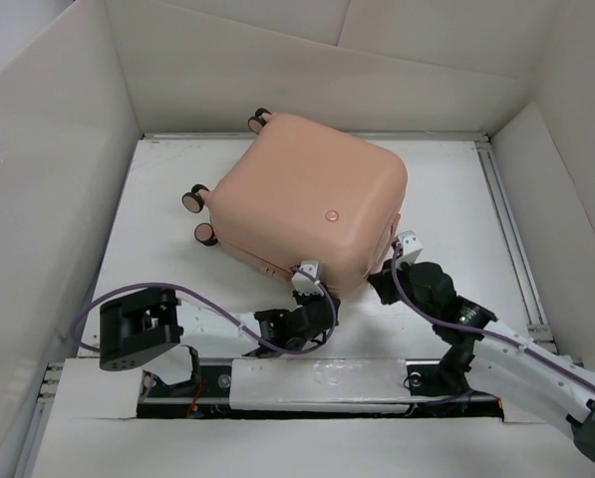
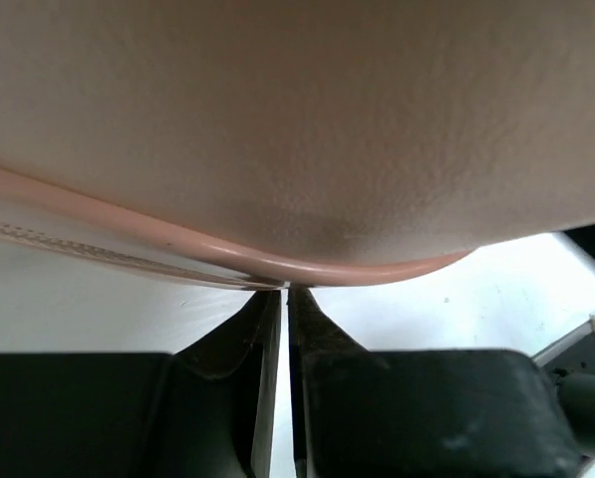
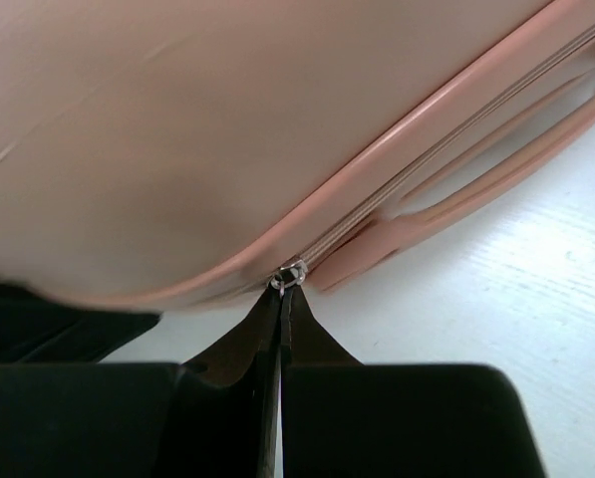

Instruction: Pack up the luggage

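The right gripper has its jaws clamped on the zipper pull at the near edge of the closed suitcase, which lies flat on the bench just beyond both arms. The left gripper, jaws together, touches the seam, seemingly holding nothing.

One suitcase is lying on one table. Three casters are showing on it. Two arms are reaching in, the left arm and the right arm, carrying two grippers, the left gripper and the right gripper. One zipper pull is showing.
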